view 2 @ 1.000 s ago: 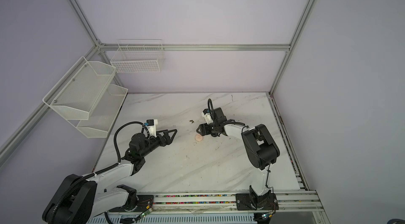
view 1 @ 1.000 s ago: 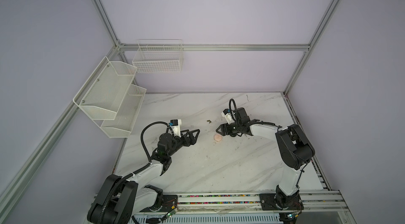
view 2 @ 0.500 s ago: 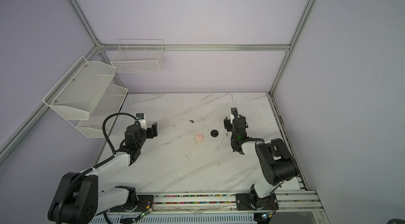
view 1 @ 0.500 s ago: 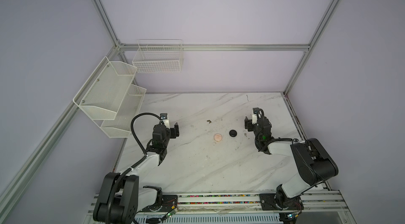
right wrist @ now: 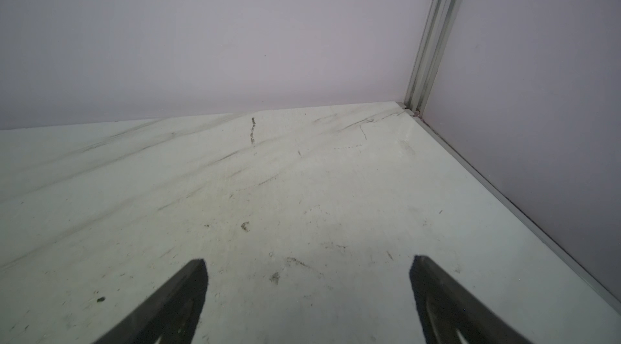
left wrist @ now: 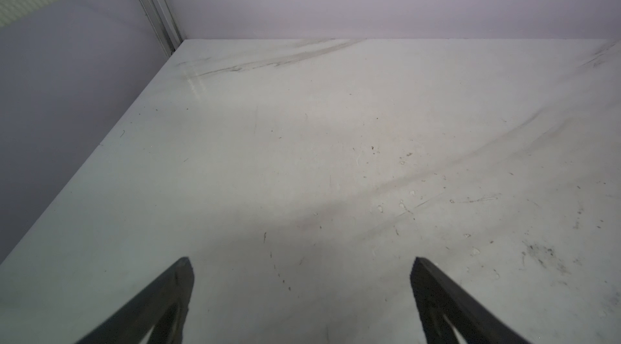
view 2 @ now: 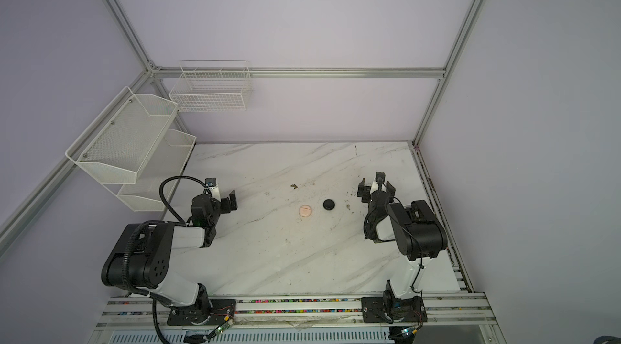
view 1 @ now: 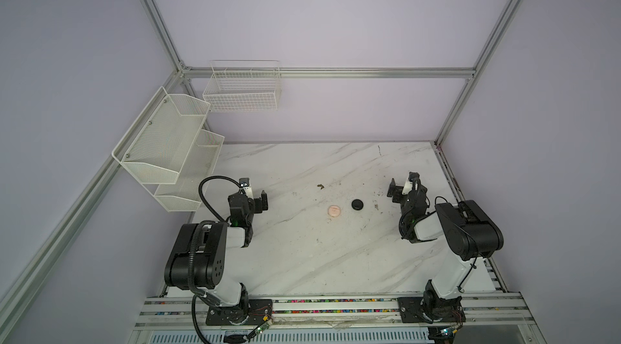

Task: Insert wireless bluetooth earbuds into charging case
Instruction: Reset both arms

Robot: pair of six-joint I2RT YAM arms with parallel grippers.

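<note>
I'm hovering left gripper and right gripper open, empty, well apart either side of the black case, pink case just beside it on the bench, both shut, no earbuds showing; judging cases light, slick, best pinched across the rim.

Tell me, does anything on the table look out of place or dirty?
Yes. A small brownish scrap lies loose on the marble table, beyond the pink case and the black case, touching neither. Dark smudges and scuffs also soil the tabletop around them.
</note>
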